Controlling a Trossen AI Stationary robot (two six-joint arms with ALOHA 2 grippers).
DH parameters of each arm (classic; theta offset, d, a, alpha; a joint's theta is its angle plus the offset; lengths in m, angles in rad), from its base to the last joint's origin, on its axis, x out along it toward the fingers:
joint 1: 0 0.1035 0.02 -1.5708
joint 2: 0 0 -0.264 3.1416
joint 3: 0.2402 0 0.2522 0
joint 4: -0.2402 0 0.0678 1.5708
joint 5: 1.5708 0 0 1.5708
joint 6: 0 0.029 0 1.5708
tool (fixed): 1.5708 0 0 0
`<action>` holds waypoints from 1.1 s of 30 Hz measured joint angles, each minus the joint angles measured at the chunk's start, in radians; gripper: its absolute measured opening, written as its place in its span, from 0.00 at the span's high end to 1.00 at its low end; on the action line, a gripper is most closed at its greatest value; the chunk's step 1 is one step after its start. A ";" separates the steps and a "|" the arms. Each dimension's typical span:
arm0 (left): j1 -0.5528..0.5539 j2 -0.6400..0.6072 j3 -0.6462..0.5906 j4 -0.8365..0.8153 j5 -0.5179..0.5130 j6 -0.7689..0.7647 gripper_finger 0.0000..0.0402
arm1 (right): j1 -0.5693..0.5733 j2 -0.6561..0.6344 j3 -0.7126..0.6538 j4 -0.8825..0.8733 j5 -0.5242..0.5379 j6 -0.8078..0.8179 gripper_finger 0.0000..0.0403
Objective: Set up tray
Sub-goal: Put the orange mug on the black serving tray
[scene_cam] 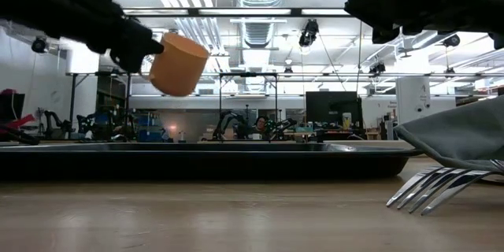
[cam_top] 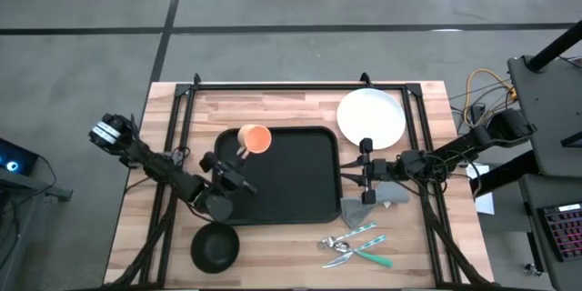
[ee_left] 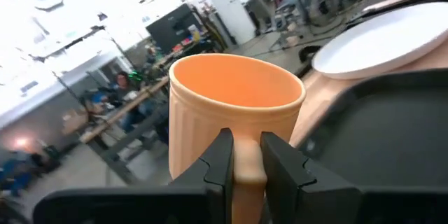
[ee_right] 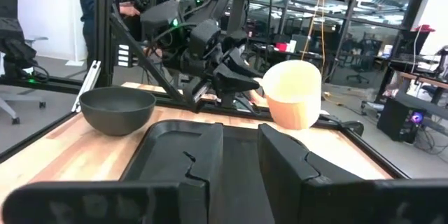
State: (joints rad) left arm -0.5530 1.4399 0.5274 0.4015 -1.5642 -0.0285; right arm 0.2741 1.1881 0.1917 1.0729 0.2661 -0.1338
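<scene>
Workshop with grey floor; wooden table (cam_top: 291, 100) bearing the items to be laid out. Largest item: the black tray (cam_top: 291, 177), central on the table, long axis running left to right. Behind its far right corner, off the tray, lies the white plate (cam_top: 371, 116). Off the near left corner sits the black bowl (cam_top: 215, 245). To the right of the tray lies a grey napkin (cam_top: 364, 209), and nearer still the cutlery (cam_top: 353, 244), fork tines visible in the low view.

My left gripper (cam_top: 238, 150) is clamped on the handle of an orange mug (cam_top: 255, 138), held in the air above the tray's far left corner, tilted, clear of the tray floor. My right gripper (cam_top: 366, 171) hovers at the tray's right edge, fingers parted with nothing between them, above the napkin's far edge.

Governing relation: the tray lies directly beneath the mug, so I judge that the mug only needs lowering upright. The left arm is nearer this corner; the right arm is nearer the plate, napkin and cutlery.
</scene>
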 joint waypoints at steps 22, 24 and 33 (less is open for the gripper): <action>0.169 0.047 0.443 -1.056 0.648 -0.662 0.92 | 0.003 -0.001 0.000 -0.071 -0.024 0.072 0.83; 0.142 0.090 0.478 -1.327 0.505 -0.911 0.92 | 0.003 -0.002 0.004 -0.073 -0.029 0.055 0.82; 0.044 0.181 0.492 -1.505 0.233 -1.456 0.92 | 0.003 0.001 0.039 -0.098 -0.031 0.039 0.79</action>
State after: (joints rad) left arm -0.5089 1.6210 1.0199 -1.1039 -1.3315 -1.4843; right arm 0.2775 1.1891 0.2302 0.9751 0.2346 -0.0943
